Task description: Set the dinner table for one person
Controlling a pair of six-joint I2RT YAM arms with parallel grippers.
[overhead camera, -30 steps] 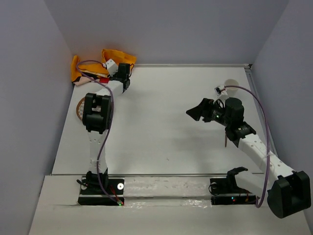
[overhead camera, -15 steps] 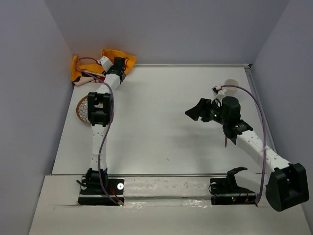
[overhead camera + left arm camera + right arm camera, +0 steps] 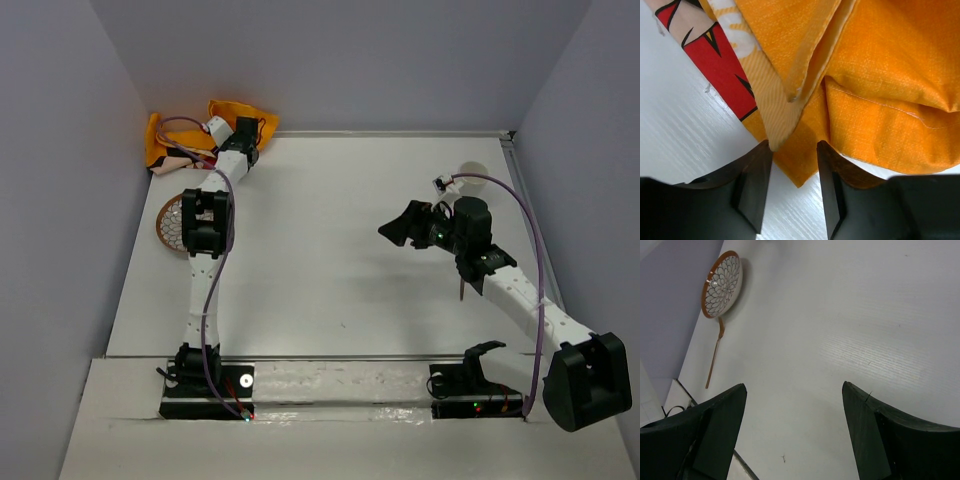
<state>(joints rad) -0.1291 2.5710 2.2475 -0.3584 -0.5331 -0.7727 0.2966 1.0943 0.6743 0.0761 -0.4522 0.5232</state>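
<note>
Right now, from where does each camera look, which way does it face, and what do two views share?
Top external: above and behind the bases, looking down on the dinner table; both arms show.
Left wrist: low over the far-left corner, facing the orange placemat; the left gripper frames it.
Right wrist: over the table, facing left toward the bowl; the open right gripper shows.
Shared: top external also shows placemat and bowl.
</note>
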